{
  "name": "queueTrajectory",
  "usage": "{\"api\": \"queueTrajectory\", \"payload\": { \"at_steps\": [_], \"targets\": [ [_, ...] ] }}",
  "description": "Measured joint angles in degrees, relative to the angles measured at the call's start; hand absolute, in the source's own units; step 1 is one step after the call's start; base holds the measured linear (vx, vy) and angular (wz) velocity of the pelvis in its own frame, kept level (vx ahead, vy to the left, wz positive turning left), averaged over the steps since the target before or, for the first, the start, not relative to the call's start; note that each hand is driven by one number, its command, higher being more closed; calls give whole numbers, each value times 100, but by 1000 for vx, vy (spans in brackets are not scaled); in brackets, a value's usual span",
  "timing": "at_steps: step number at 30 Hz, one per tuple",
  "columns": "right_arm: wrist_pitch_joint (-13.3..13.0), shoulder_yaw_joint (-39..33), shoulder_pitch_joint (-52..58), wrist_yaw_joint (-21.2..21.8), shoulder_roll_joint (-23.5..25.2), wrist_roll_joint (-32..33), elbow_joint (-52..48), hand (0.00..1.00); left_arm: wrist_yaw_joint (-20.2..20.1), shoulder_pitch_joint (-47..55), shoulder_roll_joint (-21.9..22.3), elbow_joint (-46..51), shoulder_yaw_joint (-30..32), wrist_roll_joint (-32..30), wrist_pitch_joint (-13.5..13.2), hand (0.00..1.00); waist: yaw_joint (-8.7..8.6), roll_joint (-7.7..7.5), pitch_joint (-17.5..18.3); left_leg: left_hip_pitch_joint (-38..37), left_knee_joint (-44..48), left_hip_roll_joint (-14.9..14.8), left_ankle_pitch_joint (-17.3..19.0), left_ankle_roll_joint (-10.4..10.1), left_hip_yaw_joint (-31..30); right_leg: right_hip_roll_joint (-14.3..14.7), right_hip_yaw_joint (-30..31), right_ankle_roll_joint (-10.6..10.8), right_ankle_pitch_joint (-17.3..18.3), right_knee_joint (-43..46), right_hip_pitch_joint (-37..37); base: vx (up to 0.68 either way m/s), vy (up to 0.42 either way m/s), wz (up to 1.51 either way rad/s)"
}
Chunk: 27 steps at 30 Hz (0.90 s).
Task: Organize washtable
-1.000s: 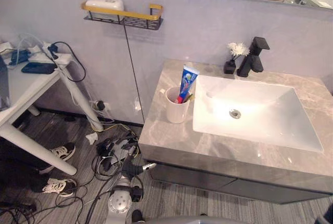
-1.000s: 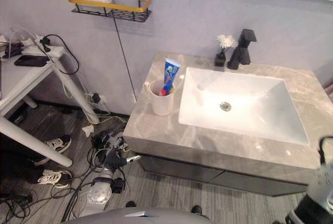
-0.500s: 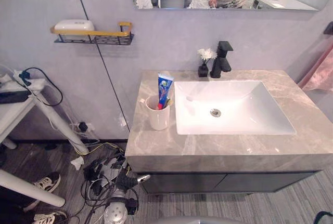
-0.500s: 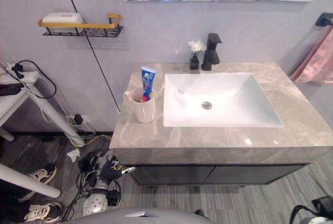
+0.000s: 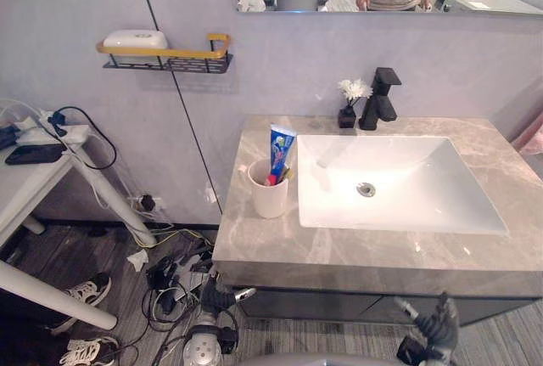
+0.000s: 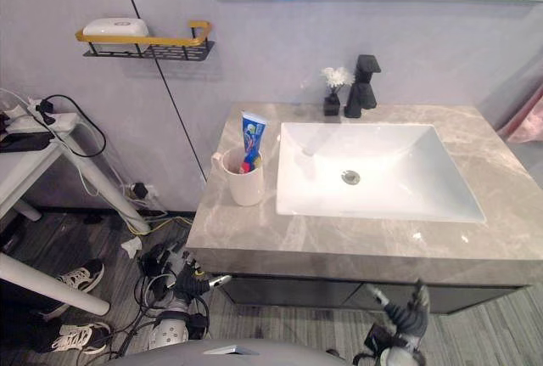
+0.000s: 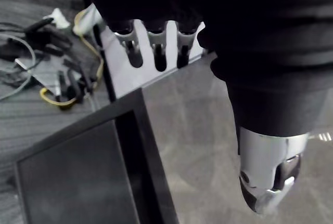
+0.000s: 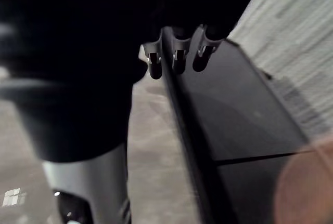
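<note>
A white cup [image 5: 270,199] stands on the grey marble counter [image 5: 254,243] left of the white sink [image 5: 407,183], with a blue toothpaste tube [image 5: 281,150] upright in it. A black faucet [image 5: 382,99] and a small black vase with a white flower [image 5: 349,104] stand behind the sink. My left hand [image 5: 217,296] hangs low by the cabinet's left corner; its fingers [image 7: 156,52] are straight and hold nothing. My right hand [image 5: 431,329] hangs below the counter's front edge at the right, fingers [image 8: 177,57] relaxed and empty beside the dark cabinet front [image 8: 234,120].
A wall shelf [image 5: 174,59] with a yellow rail carries a white soap box [image 5: 136,40]. A white side table [image 5: 38,175] with a phone and cables stands at the left. Cables [image 5: 174,264] and shoes [image 5: 85,288] lie on the floor. A pink towel [image 5: 534,138] hangs at the far right.
The head camera has shifted, so the whole washtable sits differently in view. My right hand has come into view below the counter's front edge. The things on the counter have not moved.
</note>
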<state>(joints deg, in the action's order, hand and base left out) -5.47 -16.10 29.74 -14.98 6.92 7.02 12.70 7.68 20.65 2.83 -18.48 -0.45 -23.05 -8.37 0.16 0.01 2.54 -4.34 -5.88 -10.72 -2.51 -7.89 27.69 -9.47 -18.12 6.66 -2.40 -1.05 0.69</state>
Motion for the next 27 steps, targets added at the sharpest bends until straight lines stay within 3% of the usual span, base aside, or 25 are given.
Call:
{"api": "queueTrajectory", "payload": {
  "at_steps": [4, 10, 13, 18, 27],
  "targets": [
    [20, -434, -84, 250, -39, 447, 1522, 0, 22, -323, -75, -563, -54, -1, -10, 0, 18, -11, -56, -16, 13, 17, -16, 22, -156, -19, -142, 19, 64, -2, -121, 71, 0, 17],
    [126, -1913, -389, 397, -117, 1059, 3905, 0, 16, -584, -221, -1120, -174, -4, 35, 0, 28, -21, -100, -115, 21, 26, -16, 23, -308, -25, -308, 0, 145, -16, -349, 39, -6, 15],
    [325, -2165, -449, 527, -135, 1222, 4184, 0, -76, -647, -294, -1125, -170, 5, 91, 0, 26, -26, -127, -198, -10, 27, -13, 25, -302, -30, -322, 5, 156, -20, -412, -23, -1, -2],
    [439, -2150, -759, 889, -236, 1184, 4383, 0, -258, -688, -360, -1127, -170, 25, 94, 0, 31, -64, -180, -212, -12, 35, -4, 37, -319, -39, -343, 18, 212, -36, -431, -50, 4, 3],
    [450, -1689, -1430, 1252, -470, 240, 4644, 0, -489, -734, -530, -1611, -221, 304, 91, 0, 24, -144, -173, -96, -10, 114, -13, 39, -582, -76, -488, 48, 147, -165, -481, 19, 6, 11]
  ]
}}
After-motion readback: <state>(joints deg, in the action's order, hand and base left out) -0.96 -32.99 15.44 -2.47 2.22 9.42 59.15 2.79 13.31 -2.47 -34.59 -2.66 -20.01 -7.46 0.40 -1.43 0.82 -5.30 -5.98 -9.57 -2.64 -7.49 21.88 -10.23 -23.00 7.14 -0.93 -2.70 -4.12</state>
